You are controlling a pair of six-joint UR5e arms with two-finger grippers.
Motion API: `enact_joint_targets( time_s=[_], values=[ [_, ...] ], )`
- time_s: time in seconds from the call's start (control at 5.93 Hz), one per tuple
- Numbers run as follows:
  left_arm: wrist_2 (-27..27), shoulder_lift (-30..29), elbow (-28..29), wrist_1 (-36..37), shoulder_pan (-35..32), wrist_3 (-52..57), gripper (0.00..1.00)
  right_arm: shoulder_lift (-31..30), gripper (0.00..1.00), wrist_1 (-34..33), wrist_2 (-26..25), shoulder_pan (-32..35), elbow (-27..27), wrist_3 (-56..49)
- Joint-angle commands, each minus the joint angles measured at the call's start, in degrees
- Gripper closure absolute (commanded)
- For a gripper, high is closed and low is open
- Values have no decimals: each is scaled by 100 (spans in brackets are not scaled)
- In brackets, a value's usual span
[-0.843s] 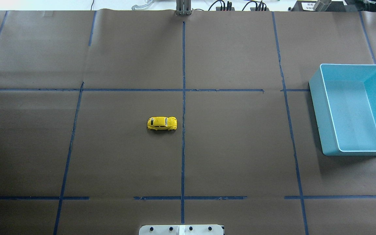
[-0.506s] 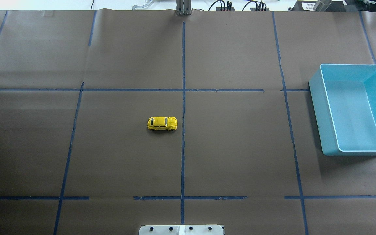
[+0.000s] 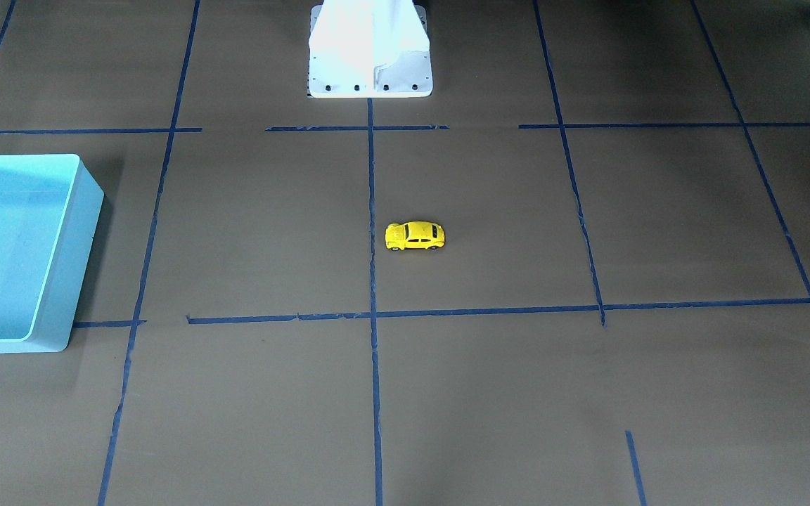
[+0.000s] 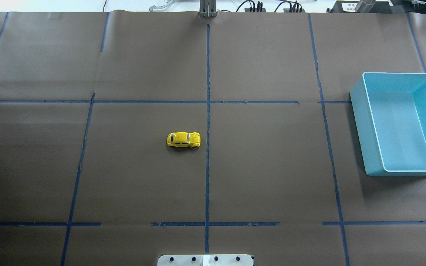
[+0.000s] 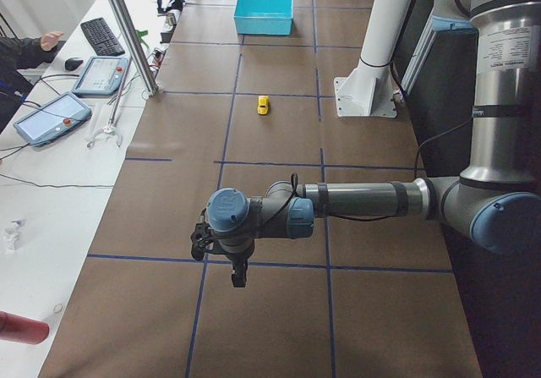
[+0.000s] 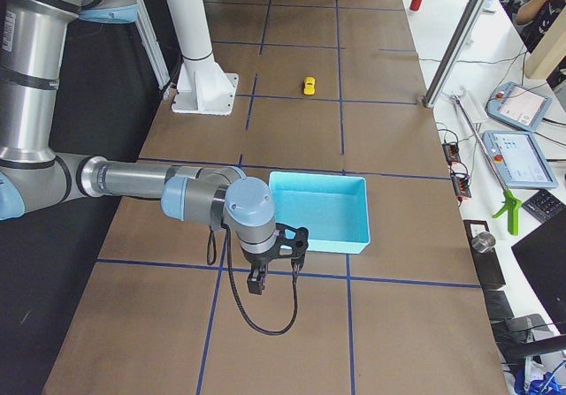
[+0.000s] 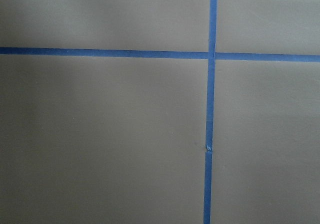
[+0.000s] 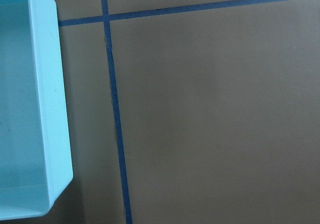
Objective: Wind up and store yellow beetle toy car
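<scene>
Worktop [image 4: 272, 166] centre: yellow beetle toy car [image 4: 183, 139] on its wheels, just beside middle tape line [image 4: 208, 111], well apart from light blue bin [image 4: 361, 125]. Left end effector [image 5: 232, 264] and right end effector [image 6: 274, 271] seen in side views only (open or closed: cannot tell).

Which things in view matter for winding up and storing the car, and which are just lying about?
For the job:
- yellow beetle toy car, alone mid-table
- light blue bin, empty, probably the storage spot
- left gripper and right gripper, both far from the car

Just lying about:
- keyboard
- tablet
</scene>
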Motion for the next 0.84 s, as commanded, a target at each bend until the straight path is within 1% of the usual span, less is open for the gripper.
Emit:
enact_joint_targets(
  time_s=[0.0,0.17,0.51,0.67],
  values=[
    [9,45,22,-2,3,-2,0,-4,0,-12,-6,-9,-145,29],
    [9,45,48,-2,3,6,0,39,0,-3,11,-44,-329,38],
    [9,-68,-65,33,3,-37,0,39,0,-3,781,-44,-454,11],
    [26,-217,-675,999,38,-38,0,39,0,14,872,-35,-437,-224]
  ],
)
